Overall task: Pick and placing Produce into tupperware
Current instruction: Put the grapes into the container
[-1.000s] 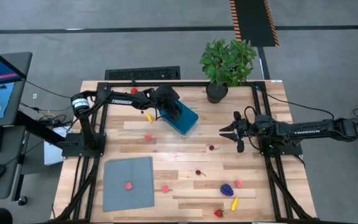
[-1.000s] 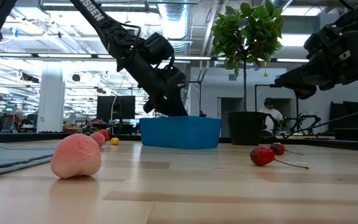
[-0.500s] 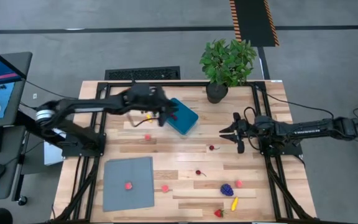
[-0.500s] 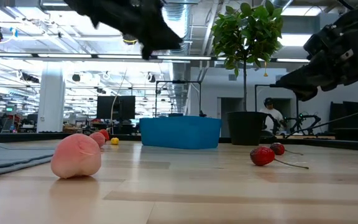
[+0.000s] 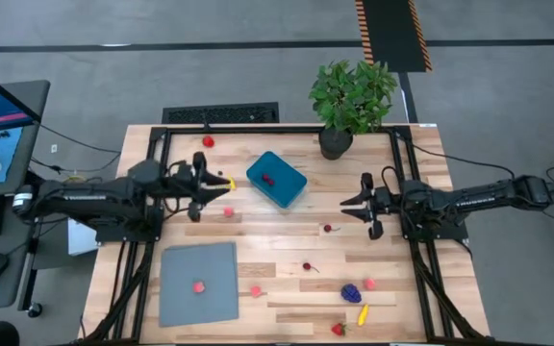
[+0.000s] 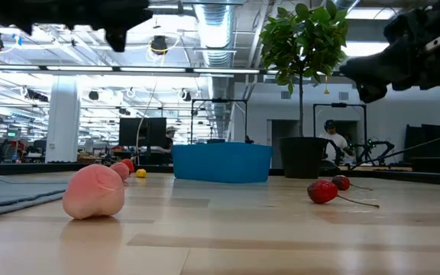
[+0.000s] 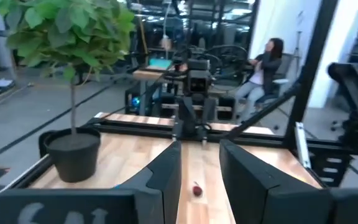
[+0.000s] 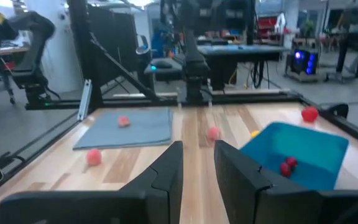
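The teal tupperware (image 5: 277, 180) stands on the table's far middle with small red produce (image 5: 269, 179) inside, also seen in the right wrist view (image 8: 286, 165). Other produce lies loose: a yellow piece (image 5: 229, 182), red pieces (image 5: 227, 212), cherries (image 5: 328, 228), purple grapes (image 5: 351, 292) and a pink piece (image 6: 94, 191). My left gripper (image 5: 203, 187) hovers level left of the tupperware, open by a narrow gap (image 7: 200, 144), with nothing between its fingers. My right gripper (image 5: 356, 205) hovers level at the right, open by a narrow gap (image 8: 197, 146), holding nothing.
A grey sheet (image 5: 198, 284) lies at the near left with a red piece (image 5: 199, 285) on it. A potted plant (image 5: 352, 96) stands at the far edge. More produce lies at the near right (image 5: 362, 313). A person sits in the room beyond the table.
My left gripper has pulled away from the tupperware toward the table's left edge, rising and tipping from pointing down to level. The tupperware has stayed in place, and red produce now shows inside it.
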{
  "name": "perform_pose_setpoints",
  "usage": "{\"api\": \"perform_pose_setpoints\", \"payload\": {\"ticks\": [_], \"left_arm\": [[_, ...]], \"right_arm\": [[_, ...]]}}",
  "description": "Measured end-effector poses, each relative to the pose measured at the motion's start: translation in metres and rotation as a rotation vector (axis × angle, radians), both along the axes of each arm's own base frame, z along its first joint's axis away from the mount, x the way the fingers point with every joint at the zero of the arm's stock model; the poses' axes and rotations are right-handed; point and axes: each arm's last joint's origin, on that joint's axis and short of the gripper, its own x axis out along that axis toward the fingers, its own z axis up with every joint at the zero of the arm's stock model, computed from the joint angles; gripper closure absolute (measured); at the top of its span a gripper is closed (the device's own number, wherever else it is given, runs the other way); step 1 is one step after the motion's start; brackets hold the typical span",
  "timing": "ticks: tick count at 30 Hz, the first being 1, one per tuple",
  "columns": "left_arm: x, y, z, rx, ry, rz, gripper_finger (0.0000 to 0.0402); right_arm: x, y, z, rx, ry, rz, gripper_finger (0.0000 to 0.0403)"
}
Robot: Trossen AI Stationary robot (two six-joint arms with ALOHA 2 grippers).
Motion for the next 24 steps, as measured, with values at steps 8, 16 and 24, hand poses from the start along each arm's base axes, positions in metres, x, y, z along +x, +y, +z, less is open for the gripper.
{"api": "perform_pose_setpoints", "payload": {"ticks": [8, 16, 24], "left_arm": [[-0.023, -0.015, -0.027, 0.078, -0.02, -0.075, 0.0303], [-0.038, -0.02, -0.053, 0.128, -0.078, -0.055, 0.0303], [-0.048, -0.022, -0.073, 0.135, -0.097, -0.125, 0.0303]], "right_arm": [[0.0, 0.001, 0.004, -0.022, -0.043, 0.008, 0.029], [0.0, 0.003, 0.003, -0.015, -0.028, 0.019, 0.029], [0.0, 0.007, 0.002, -0.051, -0.025, 0.038, 0.029]]}}
